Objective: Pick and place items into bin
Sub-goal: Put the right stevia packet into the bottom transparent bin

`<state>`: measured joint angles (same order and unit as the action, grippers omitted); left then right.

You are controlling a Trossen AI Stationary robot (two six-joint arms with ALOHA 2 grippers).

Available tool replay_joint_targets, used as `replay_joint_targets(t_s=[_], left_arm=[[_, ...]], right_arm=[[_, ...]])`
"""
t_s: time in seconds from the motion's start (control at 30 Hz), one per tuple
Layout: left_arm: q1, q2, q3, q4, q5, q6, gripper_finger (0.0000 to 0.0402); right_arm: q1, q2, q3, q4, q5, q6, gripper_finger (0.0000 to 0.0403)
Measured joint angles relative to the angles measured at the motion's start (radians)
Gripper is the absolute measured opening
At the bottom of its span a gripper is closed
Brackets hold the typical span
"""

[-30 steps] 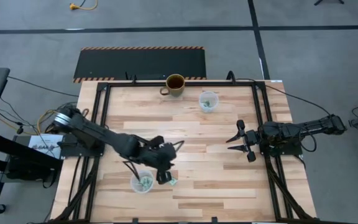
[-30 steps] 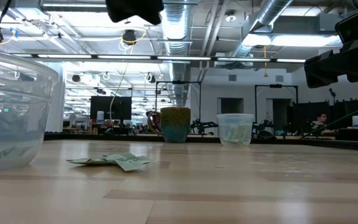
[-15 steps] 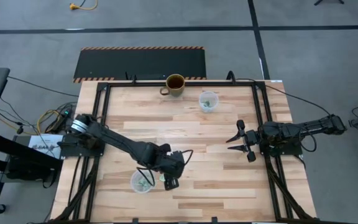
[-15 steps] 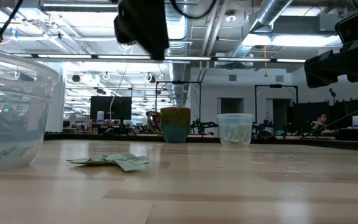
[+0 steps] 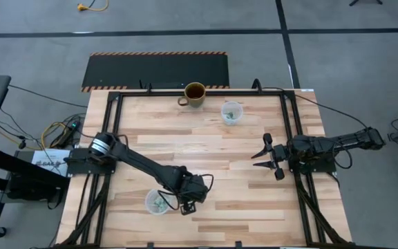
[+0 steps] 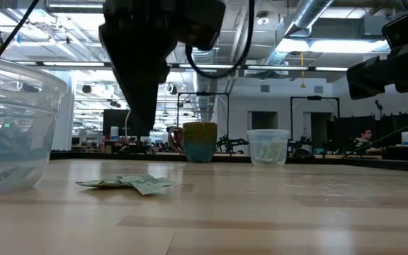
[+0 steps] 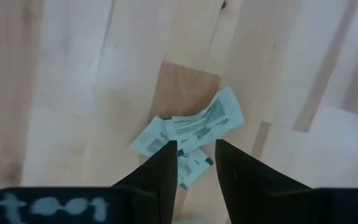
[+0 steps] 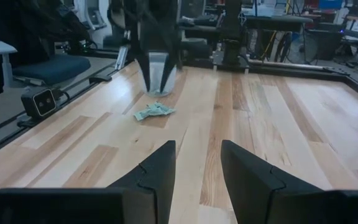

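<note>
A: Our left gripper (image 7: 195, 163), two dark fingers parted with nothing between them, now hangs straight over the little heap of pale mint-green crinkly packets (image 7: 191, 132) lying on the light wooden plank table (image 5: 213, 138). A second ago it was beside the clear plastic bin (image 5: 157, 202) near the table's front edge; in the half-seconds since, we see it swing outward and come down.

B: Agreed. In the low view its dark bulk (image 6: 142, 78) fills far more of the picture than before, yet it stops short of the packets (image 6: 127, 183); they lie flat and untouched on the wood, just beside the bin's curved clear wall (image 6: 20, 127).

A: So we judge this as the approach for the next pick, not yet a grasp. The bin already holds some pale pieces, so part of the job looks done.

B: Farther out, a second clear plastic cup (image 5: 231, 113) with pale contents stands by the olive-green ceramic mug (image 5: 194, 94) at the far edge.

A: And our right gripper (image 5: 262, 157) waits with fingers spread at the table's right side, well apart from all of it.
</note>
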<state>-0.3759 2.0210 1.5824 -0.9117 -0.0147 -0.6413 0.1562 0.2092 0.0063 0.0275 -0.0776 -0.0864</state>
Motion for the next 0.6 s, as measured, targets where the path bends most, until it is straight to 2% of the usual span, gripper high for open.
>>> replay_joint_targets(t_s=[0.23, 0.6], left_arm=[[-0.001, 0.046, 0.0, 0.021, 0.058, -0.019, 0.0097], [-0.023, 0.046, 0.0, 0.057, 0.074, -0.003, 0.0097]], right_arm=[[0.0, 0.0, 0.0, -0.006, 0.0, 0.0, 0.0123], [0.0, 0.0, 0.0, -0.006, 0.0, 0.0, 0.0123]])
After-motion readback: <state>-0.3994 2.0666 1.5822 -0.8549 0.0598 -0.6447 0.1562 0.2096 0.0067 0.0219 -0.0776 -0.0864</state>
